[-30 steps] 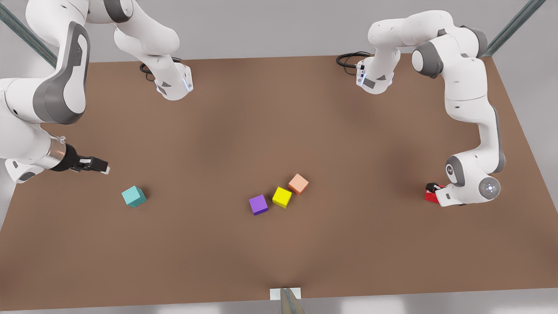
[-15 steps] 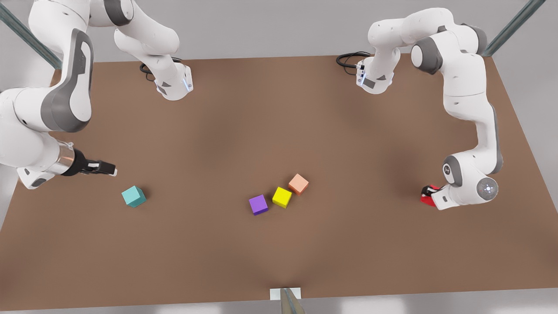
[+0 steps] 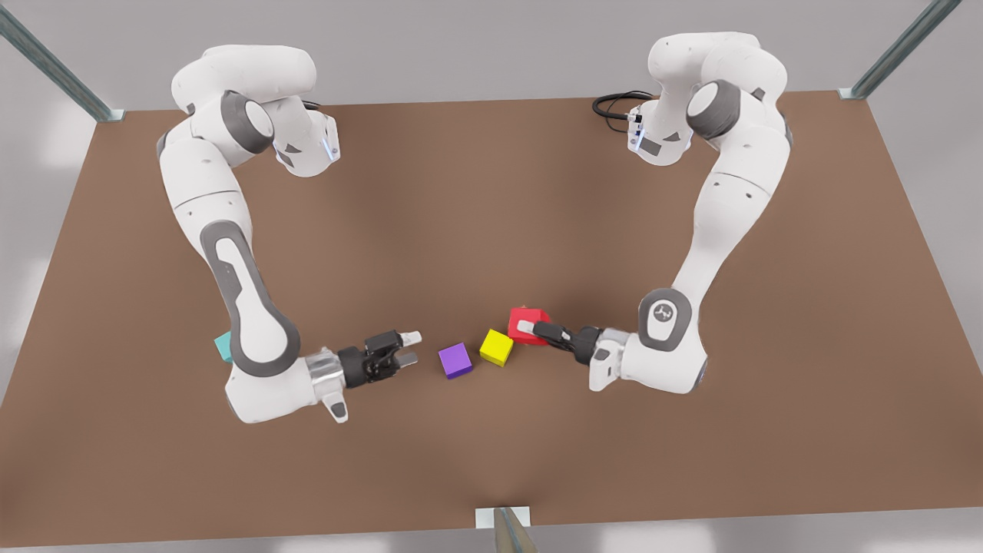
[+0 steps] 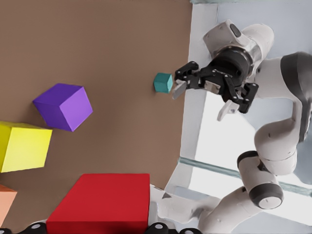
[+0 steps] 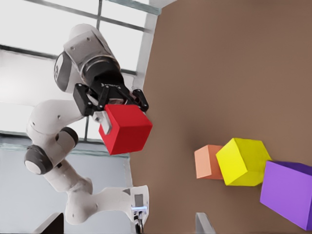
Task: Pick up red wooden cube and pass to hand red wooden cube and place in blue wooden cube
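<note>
Since the red wooden cube is already clamped between the fingers of the left claw, lifted off the tabletop above the salmon cube, the handling question is the handover. It looks like a light, rigid block with plain matte faces (nothing to crush, little to slip on), so the receiving fingers should take the two free faces, square-on, crosswise to the present grip. Facing it and well apart, the right claw hangs with its fingers spread and nothing between them, the purple cube and yellow cube lying between the two claws. Behind the right claw's forearm sits the blue wooden cube, mostly hidden, so its exact pose is probably upright but hard to confirm.
</note>
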Robot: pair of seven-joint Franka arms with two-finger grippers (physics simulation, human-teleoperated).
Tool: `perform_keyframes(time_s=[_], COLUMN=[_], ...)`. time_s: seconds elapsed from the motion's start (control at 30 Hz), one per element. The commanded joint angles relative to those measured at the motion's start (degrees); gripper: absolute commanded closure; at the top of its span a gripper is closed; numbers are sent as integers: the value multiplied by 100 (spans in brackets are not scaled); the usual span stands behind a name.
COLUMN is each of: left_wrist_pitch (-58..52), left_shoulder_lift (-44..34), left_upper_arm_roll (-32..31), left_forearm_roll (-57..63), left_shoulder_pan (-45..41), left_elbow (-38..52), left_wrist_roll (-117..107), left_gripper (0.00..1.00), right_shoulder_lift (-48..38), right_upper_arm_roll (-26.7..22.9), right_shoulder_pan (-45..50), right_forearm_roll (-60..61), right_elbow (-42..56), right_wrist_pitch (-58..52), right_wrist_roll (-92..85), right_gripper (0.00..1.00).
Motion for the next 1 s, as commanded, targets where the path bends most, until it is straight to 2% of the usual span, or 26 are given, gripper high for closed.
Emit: perform_keyframes(time_s=[0.0, 0.17, 0.27, 0.7, 0.97], left_wrist_pitch=[1046, 1442, 1521, 1460, 1486], left_shoulder_lift=[63, 608, 652, 652, 661], left_upper_arm_roll=[-118, -391, -461, -470, -478], left_forearm_roll=[-719, -799, -808, -790, -781], left_shoulder_pan=[-18, -264, -334, -334, -378], left_elbow=[8, 720, 737, 685, 685], left_wrist_roll=[-2826, -2563, -2580, -1938, -1851], left_gripper=[28, 28, 27, 27, 27], right_shoulder_lift=[25, 51, 69, 332, 403], right_upper_arm_roll=[34, 122, 113, 105, 105], right_shoulder_pan=[-6, 188, 451, 724, 865], right_forearm_roll=[516, 1035, 1615, 2204, 2424], right_elbow=[-40, -286, -409, -146, -31], right_wrist_pitch=[619, 548, 680, 1699, 1770], right_wrist_roll=[-8004, -8348, -8356, -8286, -8286], right_gripper=[0, 0, 0, 0, 0])
